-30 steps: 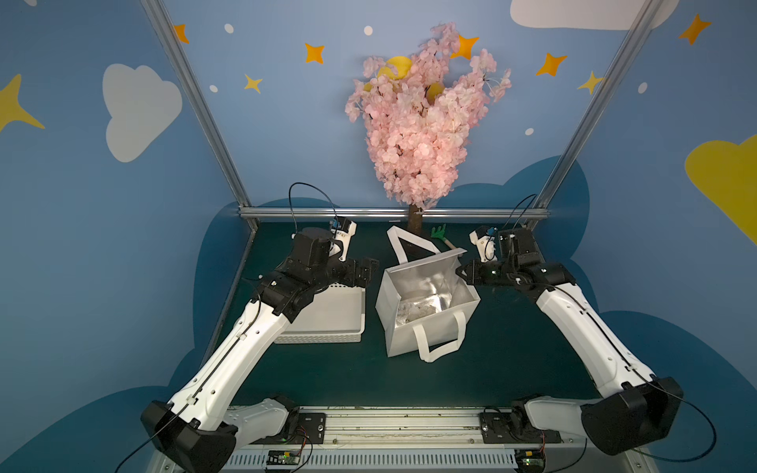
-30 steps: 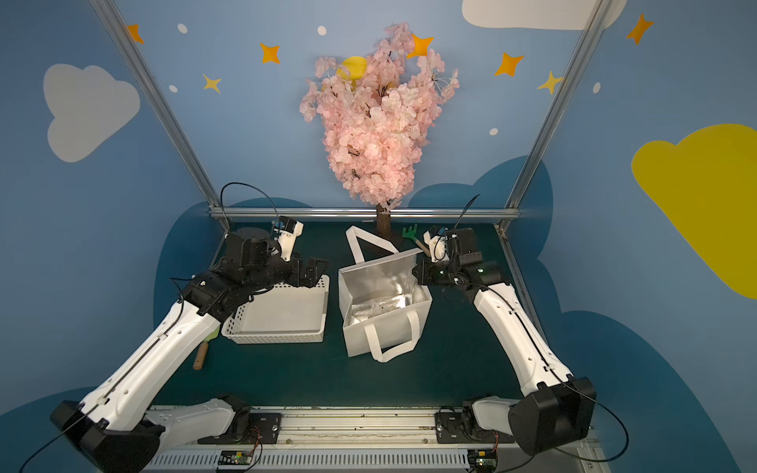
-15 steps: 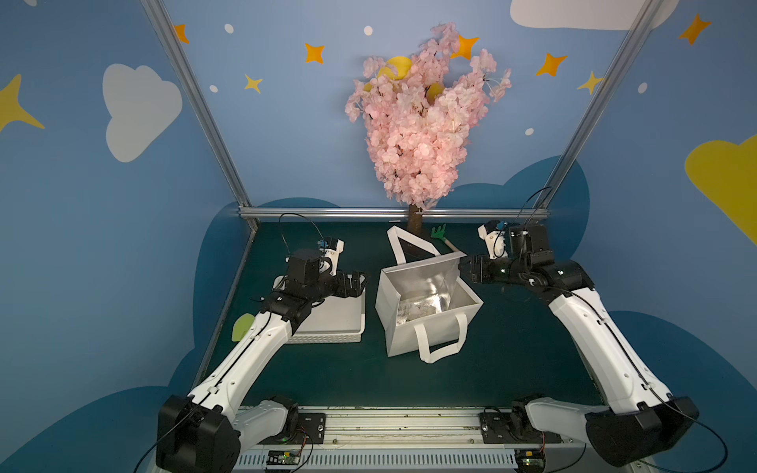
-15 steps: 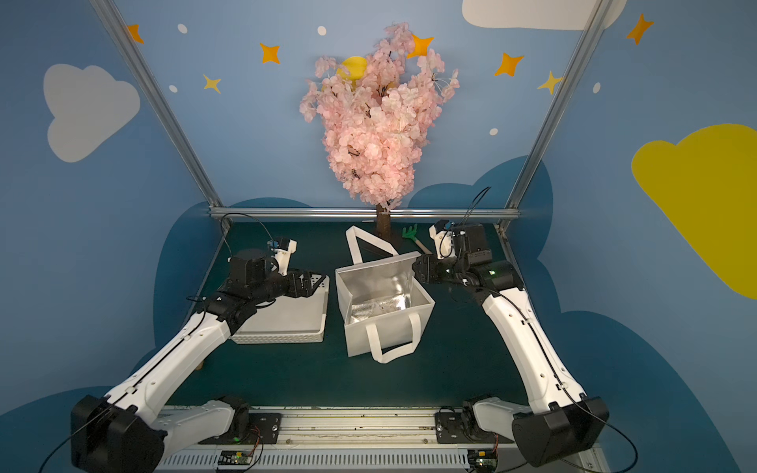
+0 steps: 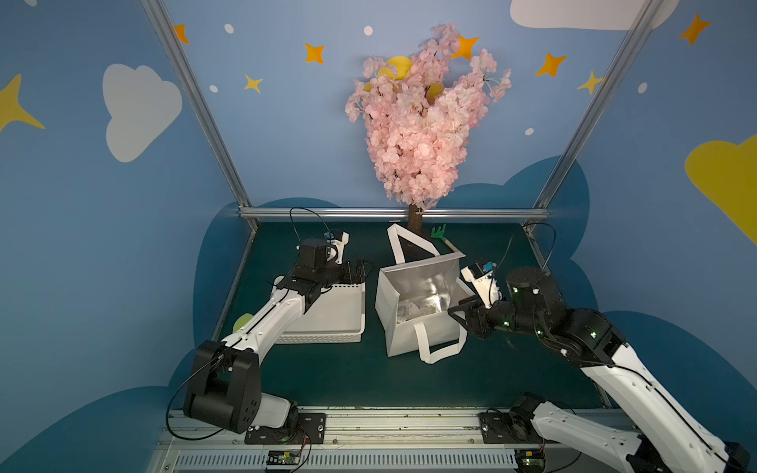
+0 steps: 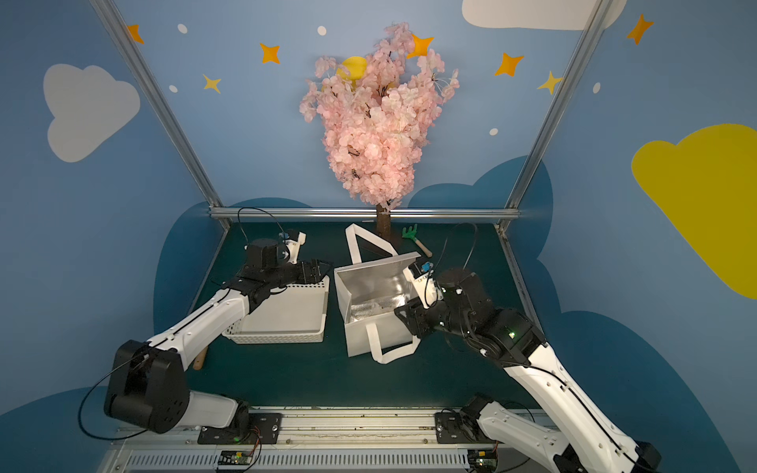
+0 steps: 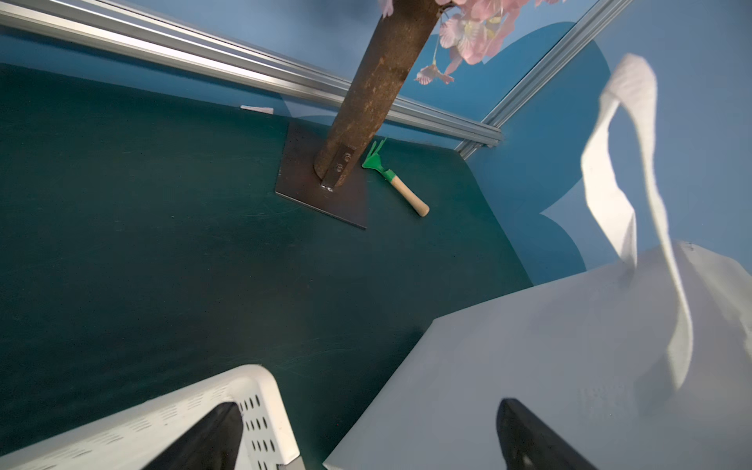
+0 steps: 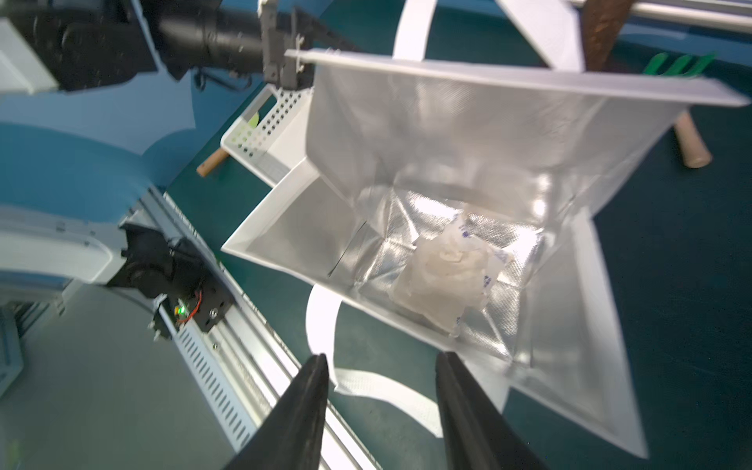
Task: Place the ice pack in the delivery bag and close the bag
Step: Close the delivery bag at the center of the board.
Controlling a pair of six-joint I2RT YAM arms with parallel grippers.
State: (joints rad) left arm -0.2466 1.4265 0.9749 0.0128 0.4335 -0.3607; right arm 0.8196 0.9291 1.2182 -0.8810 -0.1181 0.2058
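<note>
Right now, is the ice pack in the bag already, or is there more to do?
It's in: the ice pack lies on the foil floor of the delivery bag. Nothing is in hand: the right pincer is open and empty by the bag's rim, the left pincer open by the white basket. Left, probably: closing the bag.

**White, silver, pink and green**

The bag [image 5: 403, 338] is white outside, and its lining [image 8: 447, 122] is shiny silver. Just ahead of the black right gripper [image 8: 382, 358], the ice pack [image 8: 443, 276] is cloudy white with small blue print. The basket [image 5: 319, 338] is white, dotted with rows of holes. The rake [image 7: 390, 179] is green with a pale wood handle. The tree [image 5: 418, 135] has pink blossom. The table [image 5: 327, 368] is dark green.
</note>
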